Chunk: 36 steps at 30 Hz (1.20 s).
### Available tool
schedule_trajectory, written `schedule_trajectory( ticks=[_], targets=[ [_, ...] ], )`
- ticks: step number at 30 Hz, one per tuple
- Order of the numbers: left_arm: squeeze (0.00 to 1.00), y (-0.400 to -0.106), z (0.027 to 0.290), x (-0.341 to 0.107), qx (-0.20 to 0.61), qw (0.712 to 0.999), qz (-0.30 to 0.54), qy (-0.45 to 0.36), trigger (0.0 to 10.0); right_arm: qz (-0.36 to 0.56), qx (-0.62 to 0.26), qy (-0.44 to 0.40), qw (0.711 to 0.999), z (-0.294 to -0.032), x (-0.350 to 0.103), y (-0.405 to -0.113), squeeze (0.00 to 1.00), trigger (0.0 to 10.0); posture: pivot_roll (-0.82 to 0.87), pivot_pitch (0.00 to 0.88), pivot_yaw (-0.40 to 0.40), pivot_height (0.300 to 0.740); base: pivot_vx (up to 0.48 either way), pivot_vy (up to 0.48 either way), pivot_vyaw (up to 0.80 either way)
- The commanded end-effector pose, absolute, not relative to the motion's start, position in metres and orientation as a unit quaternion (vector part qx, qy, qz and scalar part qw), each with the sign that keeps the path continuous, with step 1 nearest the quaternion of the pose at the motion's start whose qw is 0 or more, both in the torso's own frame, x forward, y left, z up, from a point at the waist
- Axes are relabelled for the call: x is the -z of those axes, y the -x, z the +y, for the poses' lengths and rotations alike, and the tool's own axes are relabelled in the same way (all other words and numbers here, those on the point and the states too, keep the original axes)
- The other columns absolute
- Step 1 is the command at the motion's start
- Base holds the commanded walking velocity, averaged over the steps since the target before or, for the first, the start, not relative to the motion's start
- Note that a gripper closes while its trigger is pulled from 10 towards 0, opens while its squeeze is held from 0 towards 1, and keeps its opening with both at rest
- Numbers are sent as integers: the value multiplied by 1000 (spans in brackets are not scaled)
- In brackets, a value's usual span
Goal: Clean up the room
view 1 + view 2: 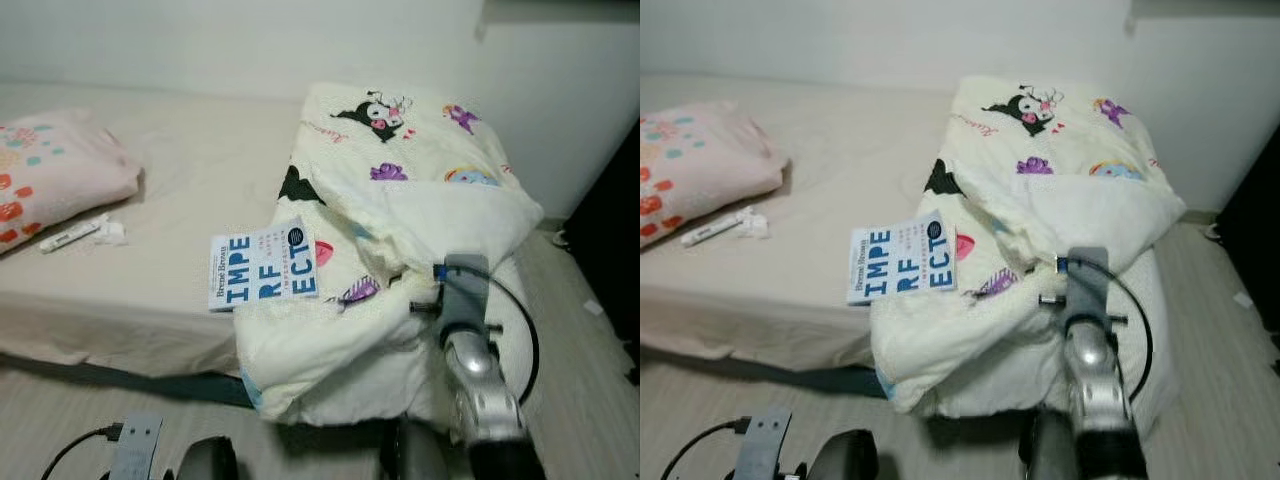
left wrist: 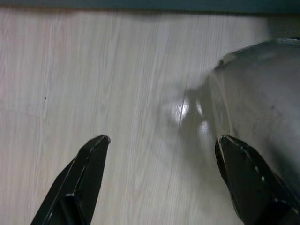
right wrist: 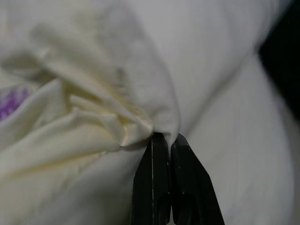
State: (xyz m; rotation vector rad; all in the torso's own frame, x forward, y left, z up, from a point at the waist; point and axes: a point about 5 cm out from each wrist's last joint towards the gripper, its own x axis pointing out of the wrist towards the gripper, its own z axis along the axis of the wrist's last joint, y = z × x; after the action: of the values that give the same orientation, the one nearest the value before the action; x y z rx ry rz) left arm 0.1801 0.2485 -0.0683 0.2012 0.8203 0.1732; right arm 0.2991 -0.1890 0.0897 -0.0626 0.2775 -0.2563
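Blanket point(image 1: 400, 190) fold is being pinched by right gripper point(image 3: 165, 139), arm reaching forward; left gripper point(image 2: 161, 145) is hanging splayed; one book point(image 1: 262, 263).

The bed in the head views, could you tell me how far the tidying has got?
Nothing looks finished yet. In hand: the right gripper is shut on a fold of the cartoon-print blanket, which lies bunched over the bed's corner. Left: the book, the tube beside the pink pillow. The left gripper hangs open above the floor.

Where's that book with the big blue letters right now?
The book lies on the bed, its right edge overlapping the cartoon-print blanket, left of the right gripper.
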Motion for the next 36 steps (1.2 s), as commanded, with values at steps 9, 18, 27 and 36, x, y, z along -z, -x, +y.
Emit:
schedule_trajectory(
  ticks=[9, 18, 27, 36],
  targets=[
    [0, -169, 248, 75, -71, 897, 423, -105, 10000, 222, 262, -74, 936, -221, -65, -236, 0, 0, -19, 95, -34, 530, 0, 0, 0],
    [0, -165, 246, 77, -57, 893, 434, -110, 10000, 229, 351, -68, 905, -252, -67, -217, 557, 10000, -30, 95, -22, 530, 0, 0, 0],
    [0, -160, 246, 80, -42, 884, 449, -121, 10000, 308, 338, -169, 873, -237, -50, -204, 1000, 10000, -30, 89, -25, 530, 0, 0, 0],
    [0, -153, 244, 84, -35, 877, 462, -125, 10000, 121, 298, -125, 939, -259, -111, -238, 412, 10000, -29, 93, -21, 530, 0, 0, 0]
  ],
)
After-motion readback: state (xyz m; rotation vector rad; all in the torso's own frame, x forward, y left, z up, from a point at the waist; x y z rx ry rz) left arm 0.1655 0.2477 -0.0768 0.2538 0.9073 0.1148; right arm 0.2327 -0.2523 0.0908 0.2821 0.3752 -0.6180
